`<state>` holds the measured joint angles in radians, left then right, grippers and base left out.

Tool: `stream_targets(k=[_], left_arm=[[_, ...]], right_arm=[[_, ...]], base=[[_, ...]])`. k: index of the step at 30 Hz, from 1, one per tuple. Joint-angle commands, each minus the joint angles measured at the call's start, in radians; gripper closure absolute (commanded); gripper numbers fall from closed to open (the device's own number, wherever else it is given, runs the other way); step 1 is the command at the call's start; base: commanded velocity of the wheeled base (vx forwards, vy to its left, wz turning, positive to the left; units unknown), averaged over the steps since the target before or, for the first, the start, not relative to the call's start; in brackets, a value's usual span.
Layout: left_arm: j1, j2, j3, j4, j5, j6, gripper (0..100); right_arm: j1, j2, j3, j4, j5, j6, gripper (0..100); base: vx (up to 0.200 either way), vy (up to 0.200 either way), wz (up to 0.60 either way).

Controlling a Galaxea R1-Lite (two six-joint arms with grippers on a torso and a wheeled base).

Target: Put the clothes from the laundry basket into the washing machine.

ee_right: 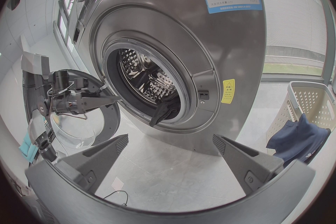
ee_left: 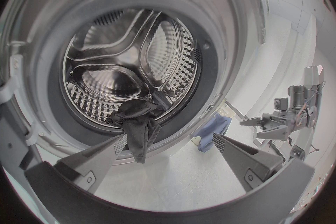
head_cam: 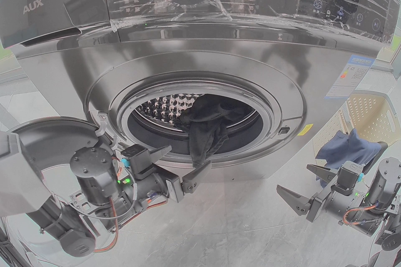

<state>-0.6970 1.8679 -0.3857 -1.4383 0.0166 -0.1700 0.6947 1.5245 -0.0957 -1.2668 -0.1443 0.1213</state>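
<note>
The washing machine [head_cam: 200, 59] stands with its door [head_cam: 54, 138] swung open to the left. A black garment [head_cam: 204, 130] lies half in the drum and hangs over the lower rim of the opening [ee_left: 138, 130] [ee_right: 164, 111]. My left gripper [head_cam: 184, 163] is open just below and in front of that hanging cloth, holding nothing. A blue garment [head_cam: 348, 149] drapes over the rim of the cream laundry basket [head_cam: 371, 113] at the right [ee_right: 297, 135]. My right gripper [head_cam: 307, 184] is open, low on the right, left of the basket, empty.
Grey tiled floor [head_cam: 234, 217] lies before the machine. The open door takes up room at the left. The basket [ee_right: 308, 102] stands right of the machine near a window wall.
</note>
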Motion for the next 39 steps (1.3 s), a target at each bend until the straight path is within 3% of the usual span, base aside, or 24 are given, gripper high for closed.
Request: stream_targets(k=[1, 10, 35, 36, 39], left_arm=[[0.016, 0.146, -0.143, 0.049, -0.004, 0.004, 0], [0.080, 0.251, -0.338, 0.160, 0.000, 0.004, 0], [0.111, 0.445, -0.585, 0.274, 0.008, 0.014, 0], [0.111, 0.450, -0.587, 0.276, 0.008, 0.014, 100], [0.111, 0.452, -0.598, 0.277, 0.006, 0.014, 100]], right_arm=[[0.005, 0.006, 0.002, 0.000, 0.000, 0.000, 0], [0.016, 0.006, 0.002, 0.000, 0.000, 0.001, 0], [0.017, 0.013, 0.002, 0.000, 0.000, 0.001, 0], [0.017, 0.013, 0.002, 0.000, 0.000, 0.001, 0], [0.017, 0.013, 0.002, -0.002, 0.000, 0.001, 0]], base=[[0.000, 0.000, 0.00], [0.000, 0.000, 0.00], [0.000, 0.000, 0.00], [0.000, 0.000, 0.00], [0.000, 0.000, 0.00]])
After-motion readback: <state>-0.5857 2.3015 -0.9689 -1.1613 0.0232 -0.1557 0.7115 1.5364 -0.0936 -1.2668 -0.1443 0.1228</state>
